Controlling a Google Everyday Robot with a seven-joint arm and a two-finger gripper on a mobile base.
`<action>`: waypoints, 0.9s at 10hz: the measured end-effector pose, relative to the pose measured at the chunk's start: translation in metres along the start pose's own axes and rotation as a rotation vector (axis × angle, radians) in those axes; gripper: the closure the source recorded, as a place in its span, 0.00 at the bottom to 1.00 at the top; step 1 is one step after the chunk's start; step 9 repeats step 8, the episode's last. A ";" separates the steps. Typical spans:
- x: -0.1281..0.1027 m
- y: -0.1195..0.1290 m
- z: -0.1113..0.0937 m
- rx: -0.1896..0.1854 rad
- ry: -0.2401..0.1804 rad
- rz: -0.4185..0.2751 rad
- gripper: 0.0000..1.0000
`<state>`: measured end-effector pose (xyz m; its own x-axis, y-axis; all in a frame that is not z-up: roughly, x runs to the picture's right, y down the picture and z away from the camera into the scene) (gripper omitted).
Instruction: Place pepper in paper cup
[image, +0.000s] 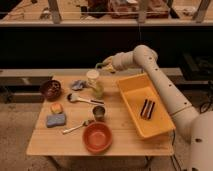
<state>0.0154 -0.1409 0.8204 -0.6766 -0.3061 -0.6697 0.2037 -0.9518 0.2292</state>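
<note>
Your wooden table (115, 142) carries: paper cup (93, 80) at back centre, yellow tray (131, 100) on the right, orange bowl (97, 137) at front, dark bowl (50, 89) back left, small metal cup (99, 113) mid-table, blue sponge (56, 120) left. The gripper (101, 65) hangs above the table's back edge, just right of the paper cup.

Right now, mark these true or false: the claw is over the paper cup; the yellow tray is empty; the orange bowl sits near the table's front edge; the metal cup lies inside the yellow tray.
1. True: the claw is just above the paper cup.
2. False: the yellow tray holds two dark sticks.
3. True: the orange bowl sits near the front edge.
4. False: the metal cup stands on the table, left of the tray.
</note>
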 end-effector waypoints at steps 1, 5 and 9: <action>-0.001 0.000 -0.001 -0.001 -0.001 0.001 1.00; 0.003 0.005 0.012 0.004 0.000 0.006 1.00; 0.003 0.005 0.014 0.006 0.000 0.007 1.00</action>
